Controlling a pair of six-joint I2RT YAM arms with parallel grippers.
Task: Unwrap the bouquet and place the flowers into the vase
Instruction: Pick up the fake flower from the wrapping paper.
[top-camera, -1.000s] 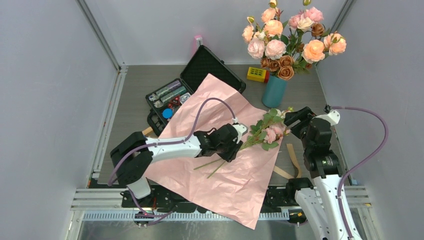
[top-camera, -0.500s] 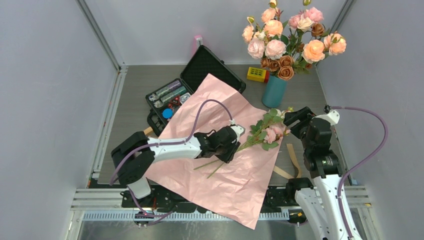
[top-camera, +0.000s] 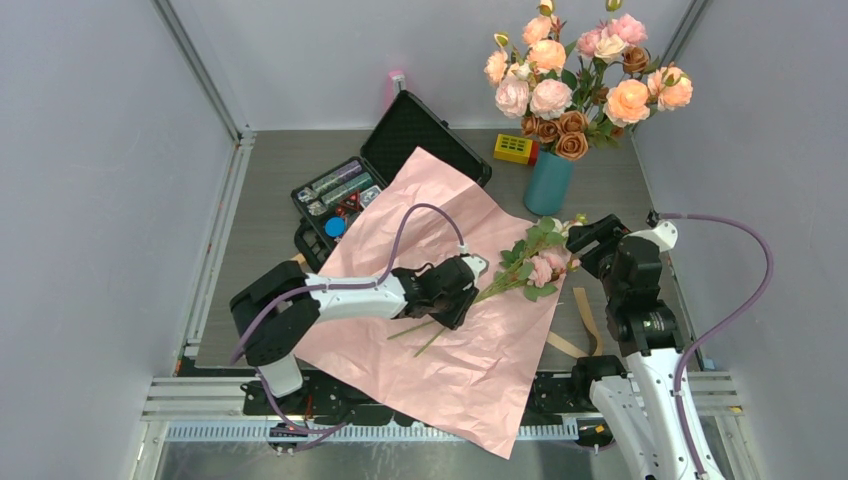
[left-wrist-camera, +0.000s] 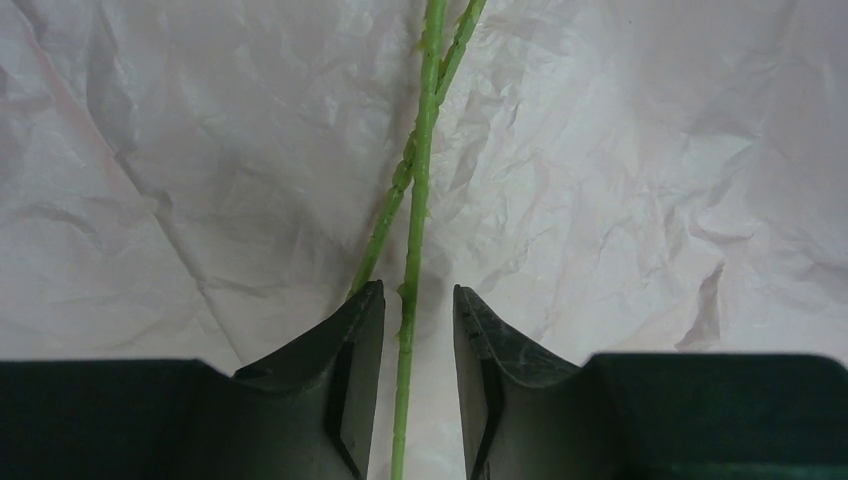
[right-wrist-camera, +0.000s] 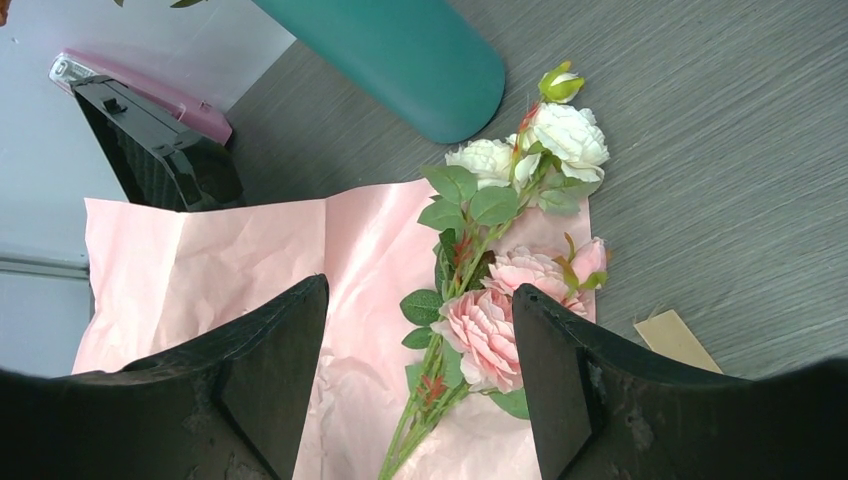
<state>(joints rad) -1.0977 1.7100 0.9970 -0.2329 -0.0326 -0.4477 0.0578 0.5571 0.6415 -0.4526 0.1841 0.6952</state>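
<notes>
Flowers (top-camera: 530, 262) lie flat on the pink paper (top-camera: 440, 205), heads up by the vase (top-camera: 548, 185), stems (left-wrist-camera: 415, 190) trailing down toward my left arm (top-camera: 350, 292) — so the long axis runs straight between the left jaws. Those stand a little apart either side of one stem, not pinching it. Right jaws hang wide and empty just beside the blooms, the nearer arm to the heads. Hard to call: a second stem slips behind one finger in the left wrist view, so I can't tell if it's inside — and the big rose bunch (top-camera: 580, 85) hides the vase mouth.
</notes>
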